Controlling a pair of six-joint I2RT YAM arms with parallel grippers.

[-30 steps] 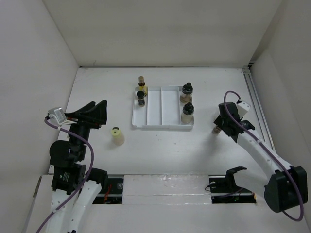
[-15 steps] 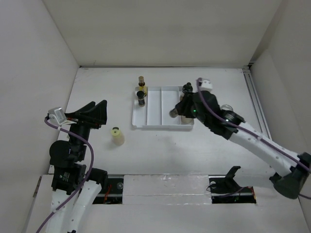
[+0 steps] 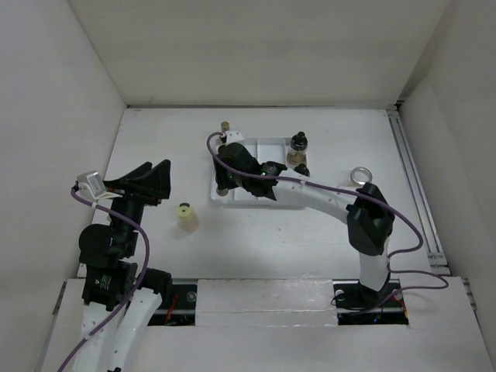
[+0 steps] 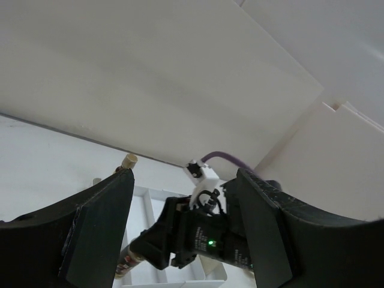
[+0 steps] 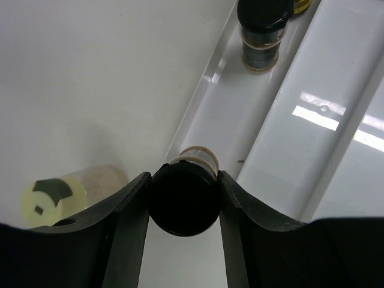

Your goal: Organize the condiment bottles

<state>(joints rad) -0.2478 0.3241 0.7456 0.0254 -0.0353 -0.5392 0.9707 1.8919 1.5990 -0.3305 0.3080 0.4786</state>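
Black cap first: your right gripper [image 5: 182,185] is clamped on a black-capped bottle [image 5: 183,207], with one finger pressed to each side of the cap. A beige band of its contents shows just past the cap. The bottle hangs over the near end of the left compartment of the white tray [image 3: 267,149], right at the tray's near left corner. You cannot tell from these views whether its base touches the tray floor.

Farther along that same compartment a second black-capped bottle [image 5: 261,27] stands upright. In the overhead view your right arm reaches across the tray from the right and covers most of its near half. In the right compartment you have a far bottle [image 3: 298,144] with beige contents, and a near bottle [image 3: 301,169] whose dark cap shows just beyond the arm. A beige-topped bottle [image 3: 225,125] stands just inside the tray's far left corner.

Your left gripper [image 3: 153,170] is held above the table's left side, well apart from the tray, with its jaws spread wide and nothing between them. A yellow-capped bottle [image 3: 186,216] sits on the table between that gripper and the tray's near left corner. A round silvery-rimmed object [image 3: 360,175] lies on the table to the right of the tray.
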